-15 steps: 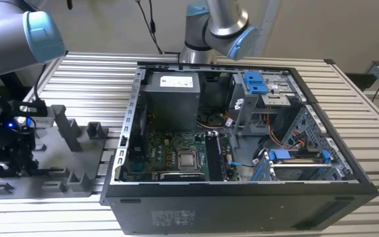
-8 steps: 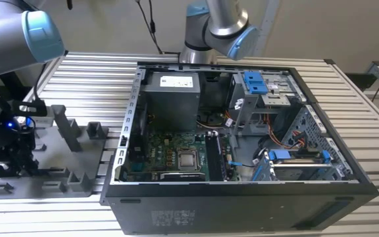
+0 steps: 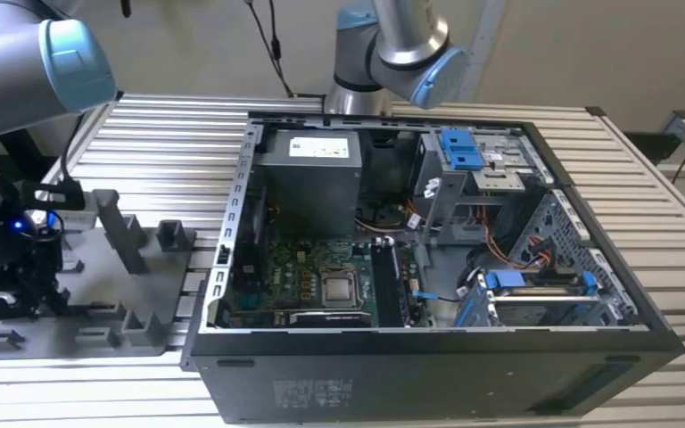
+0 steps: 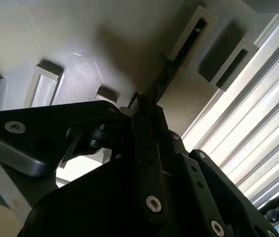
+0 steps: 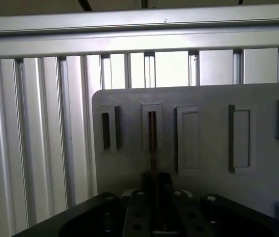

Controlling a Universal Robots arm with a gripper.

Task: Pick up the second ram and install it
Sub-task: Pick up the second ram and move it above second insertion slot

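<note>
Thin-edge-on in the part-open gripper: the second ram, with the fingers not yet closed on its two flat faces and nothing else between them. Lies level along the plate, long axis across the gripper's downward reach, far end meeting a narrow slot in the gray fixture plate. Shows as little more than a dark line in both wrist views, so narrow is the edge turned toward the cameras. Cannot tell whether that far end sits inside the slot or lies just clear of its mouth. Judged as the relation that matters here: stick and slot on one line, with no tilt to either side visible. In the exterior view, the gripper hangs low over the plate, with the open computer case well apart from the gripper, across the slatted table.
</note>
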